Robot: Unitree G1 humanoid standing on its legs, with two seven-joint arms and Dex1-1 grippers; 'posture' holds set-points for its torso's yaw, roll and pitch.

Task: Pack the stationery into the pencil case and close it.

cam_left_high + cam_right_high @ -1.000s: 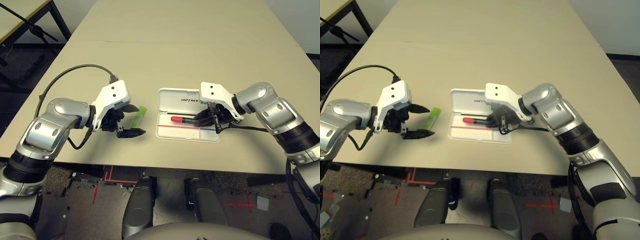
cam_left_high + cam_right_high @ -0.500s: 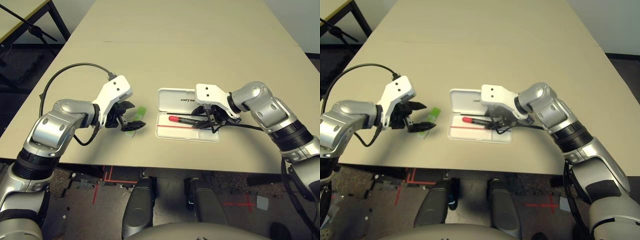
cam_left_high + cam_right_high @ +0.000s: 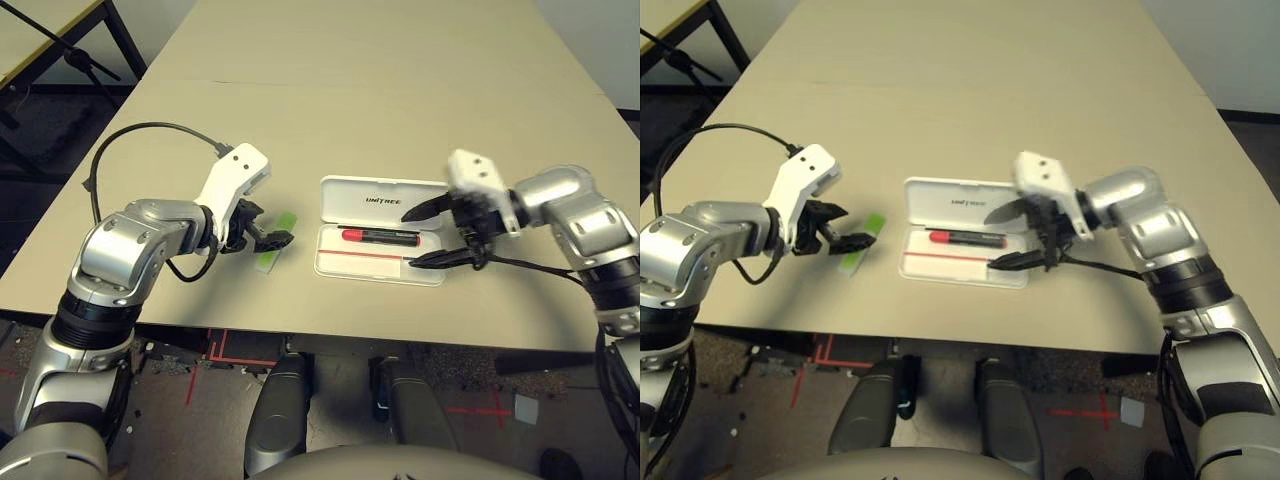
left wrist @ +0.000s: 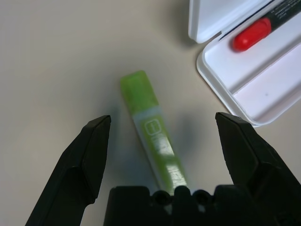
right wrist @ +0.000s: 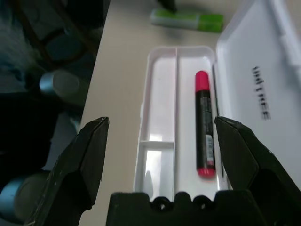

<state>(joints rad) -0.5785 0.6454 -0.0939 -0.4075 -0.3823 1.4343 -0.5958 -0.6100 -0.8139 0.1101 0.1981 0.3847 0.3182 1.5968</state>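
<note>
With the marker (image 3: 379,237) lying in the open case (image 3: 381,243) near the counter's front edge, my right gripper (image 3: 428,235) hangs spread and empty beside it, while my wide-open left gripper (image 4: 160,136) straddles the highlighter (image 4: 152,126), ready to take it.

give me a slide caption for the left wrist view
Open left gripper poised over flat light-green highlighter on the table, beside open white plastic pencil case holding red marker.

You are looking at a lab or test room: a long beige table (image 3: 400,90), red tape marks (image 3: 215,350) crossing the floor, a black stand (image 3: 70,55) leaning nearby.
</note>
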